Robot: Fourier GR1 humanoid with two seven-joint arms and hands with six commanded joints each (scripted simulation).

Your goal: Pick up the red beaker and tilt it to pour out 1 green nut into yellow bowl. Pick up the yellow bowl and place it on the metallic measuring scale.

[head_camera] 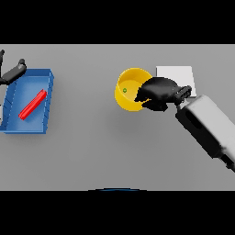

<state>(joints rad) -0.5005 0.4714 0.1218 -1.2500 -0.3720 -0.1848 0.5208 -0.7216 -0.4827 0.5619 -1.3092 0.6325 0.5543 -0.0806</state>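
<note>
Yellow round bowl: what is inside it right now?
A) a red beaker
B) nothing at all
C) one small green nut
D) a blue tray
C: one small green nut lies on the floor of the yellow round bowl, while the right hand grips the bowl's rim.

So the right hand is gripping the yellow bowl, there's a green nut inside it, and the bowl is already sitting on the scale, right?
Not quite. The head view shows the right hand on the yellow bowl with the green nut inside, but the bowl is held above the grey table beside the scale, not on it.
</note>
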